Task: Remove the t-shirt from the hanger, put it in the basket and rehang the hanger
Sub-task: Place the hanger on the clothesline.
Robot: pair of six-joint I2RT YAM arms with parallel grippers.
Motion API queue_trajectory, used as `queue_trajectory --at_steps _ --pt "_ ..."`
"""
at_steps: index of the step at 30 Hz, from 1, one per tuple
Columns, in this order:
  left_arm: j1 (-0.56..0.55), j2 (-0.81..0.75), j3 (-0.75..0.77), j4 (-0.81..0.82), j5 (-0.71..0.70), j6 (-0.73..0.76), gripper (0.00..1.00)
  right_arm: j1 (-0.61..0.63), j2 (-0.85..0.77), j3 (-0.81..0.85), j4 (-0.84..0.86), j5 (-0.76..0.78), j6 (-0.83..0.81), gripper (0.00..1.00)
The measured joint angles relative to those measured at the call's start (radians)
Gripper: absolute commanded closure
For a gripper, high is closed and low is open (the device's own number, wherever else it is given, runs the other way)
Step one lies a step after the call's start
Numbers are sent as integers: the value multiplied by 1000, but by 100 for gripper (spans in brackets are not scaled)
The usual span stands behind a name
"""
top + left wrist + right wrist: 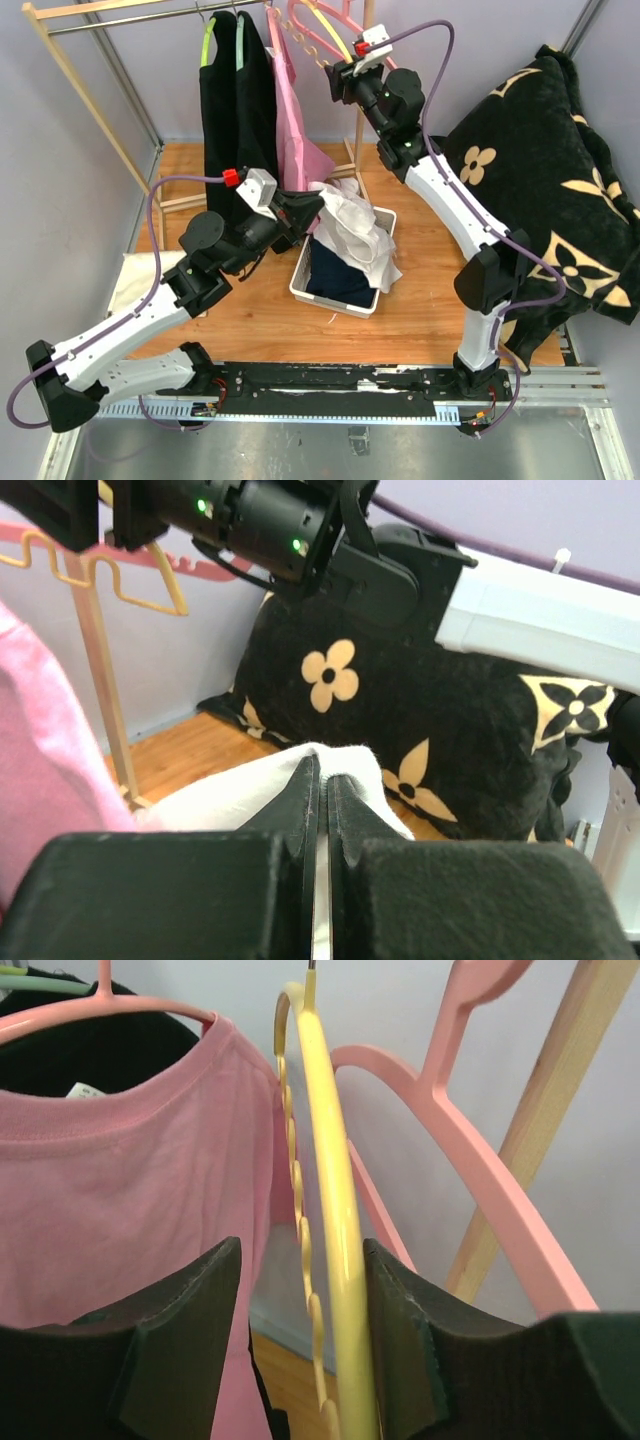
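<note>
The white t-shirt (352, 225) is being pinched at one edge by the tightly clenched left gripper (308, 205) over the middle of the tabletop. The rest of the cloth is being draped down onto the white bin (303, 283) of dark clothes just right of the fingers. It lies well apart from the bare yellow hanger (335, 1220), which is being straddled by the released right gripper (300, 1250) up at the rack (70, 60) along the far edge, beside a pink shirt (130, 1190). In the left wrist view most of the t-shirt is being hidden behind the closed fingers. The hanger's hook is being cut off by the top edge of the right wrist view. Whether the hanger is being touched by either pad cannot be told.
</note>
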Motion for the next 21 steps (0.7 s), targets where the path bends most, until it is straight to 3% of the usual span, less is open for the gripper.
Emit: queue_trajectory --at_steps 8,15,21 --pt "0 91 127 27 44 4 100 -1 -231 -229 -1 8 -20 33" --pt "0 198 280 39 70 32 99 -4 -557 -422 -7 49 -54 32" --pt "0 333 497 29 67 95 99 -4 -810 -586 -29 108 -77 32"
